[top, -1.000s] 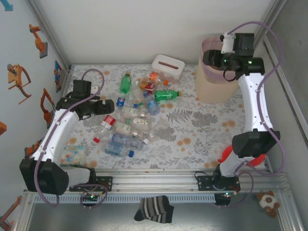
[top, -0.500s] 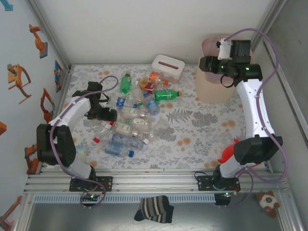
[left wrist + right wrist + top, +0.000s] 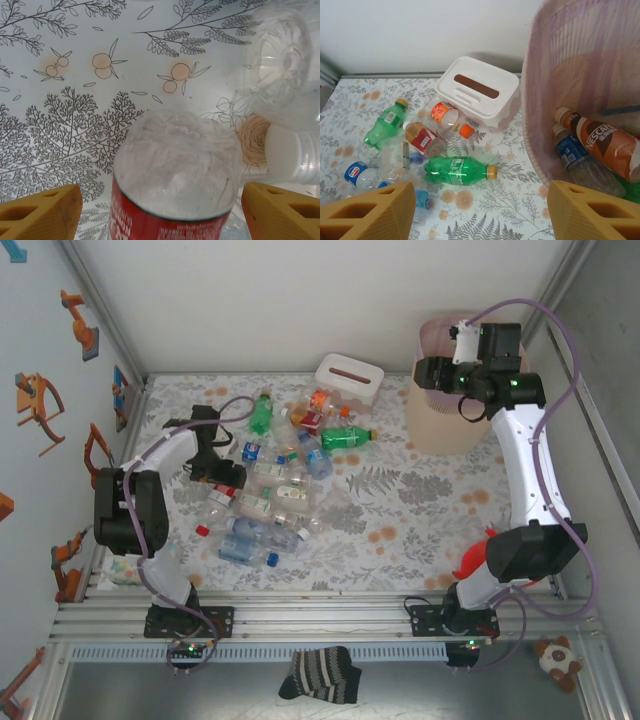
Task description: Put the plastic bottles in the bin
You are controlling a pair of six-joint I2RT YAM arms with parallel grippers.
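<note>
**Item 1, left gripper** (image 3: 224,478). I find it low at the left edge of the pile of plastic bottles (image 3: 285,475), which lies on the patterned tablecloth (image 3: 420,510). On its wrist camera the yellow fingers (image 3: 40,212) stand on either side of a clear red-labelled bottle (image 3: 175,165). That bottle lies with its base pointing toward the lens. One finger is right at the bottle's side. The other has a strip of cloth showing between it and the bottle, so I log the jaws as apart, not clamped.

**Item 2, neighbours of that bottle.** A second clear bottle (image 3: 285,60) lies beyond it with its base toward the lens. A white-necked bottle (image 3: 295,155) lies just beside it.

**Item 3, right gripper** (image 3: 428,372). It is raised at the rim of the bin (image 3: 440,430). On its wrist camera I see the two fingers wide apart with nothing between them.

**Item 4, bin.** It is beige with a pink liner and stands at the far right of the cloth. Inside I count a brown bottle (image 3: 602,145) and a blue-labelled bottle (image 3: 572,155) side by side. More may lie under them, but I cannot tell.

**Item 5, loose stock.** A green bottle with a yellow cap (image 3: 457,170) lies nearest the bin. A second green bottle (image 3: 385,122) lies farther left. The rest sit in a heap between the arms.

**Item 6, white tissue box** (image 3: 480,90). It sits at the far edge, between the heap and the bin.
</note>
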